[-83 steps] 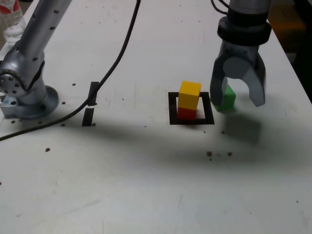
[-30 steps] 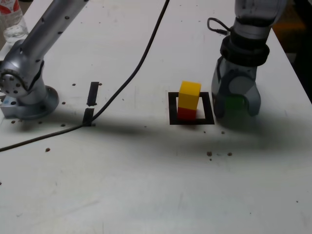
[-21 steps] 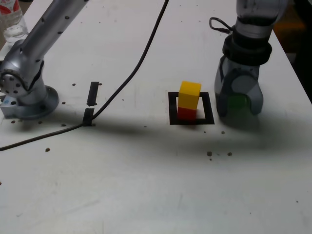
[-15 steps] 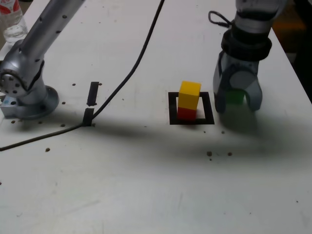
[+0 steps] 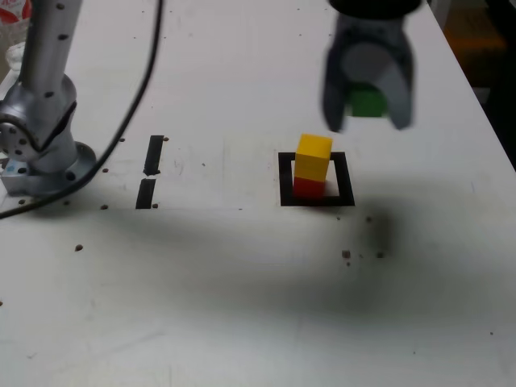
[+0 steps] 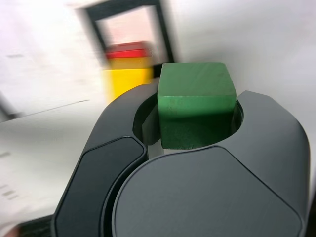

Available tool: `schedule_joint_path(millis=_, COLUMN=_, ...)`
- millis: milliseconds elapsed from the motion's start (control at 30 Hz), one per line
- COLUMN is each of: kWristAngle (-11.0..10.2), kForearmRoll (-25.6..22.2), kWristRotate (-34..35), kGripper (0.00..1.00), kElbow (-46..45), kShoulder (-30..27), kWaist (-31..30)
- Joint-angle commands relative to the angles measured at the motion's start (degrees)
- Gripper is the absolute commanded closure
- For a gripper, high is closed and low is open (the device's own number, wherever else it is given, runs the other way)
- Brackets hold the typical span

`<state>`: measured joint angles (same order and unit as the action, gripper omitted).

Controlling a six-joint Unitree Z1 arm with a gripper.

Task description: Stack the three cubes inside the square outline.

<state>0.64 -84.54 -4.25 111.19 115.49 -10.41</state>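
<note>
1. Green cube [image 5: 367,102], exterior view: clamped in the gripper [image 5: 368,105], off the table [image 5: 242,306], above the stack and toward the far right edge; lifted, I judge, to clear it. Yellow cube [image 5: 314,155] sits on red cube [image 5: 308,187] inside the square outline [image 5: 284,179], mid-table. No readable writing.
2. Wrist view: jaws shut on the green cube's sides, its top face exposed; stack beyond, blurred. No labels.

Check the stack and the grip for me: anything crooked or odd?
Nothing stands out. The yellow cube sits squarely on the red cube inside the square outline, and the gripper holds the green cube in the air.
</note>
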Motion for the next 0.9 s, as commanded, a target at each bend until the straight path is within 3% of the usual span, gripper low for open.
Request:
schedule_joint_path(millis=0, kWristAngle=-0.1, kForearmRoll=-0.5, kWristRotate=-0.4, kGripper=0.82, kElbow=-2.1, kShoulder=-2.8, kWaist=-0.1)
schedule_joint_path(millis=300, kWristAngle=1.8, kForearmRoll=-0.1, kWristRotate=-0.9, kGripper=0.82, kElbow=-12.6, kShoulder=-8.3, kWaist=-0.7)
schedule_joint_path(millis=500, kWristAngle=3.7, kForearmRoll=2.1, kWristRotate=-0.9, kGripper=0.82, kElbow=-14.2, kShoulder=-7.5, kWaist=-1.9)
schedule_joint_path(millis=867, kWristAngle=4.3, kForearmRoll=4.6, kWristRotate=-1.3, kGripper=0.82, kElbow=-14.4, kShoulder=-5.0, kWaist=-2.0)
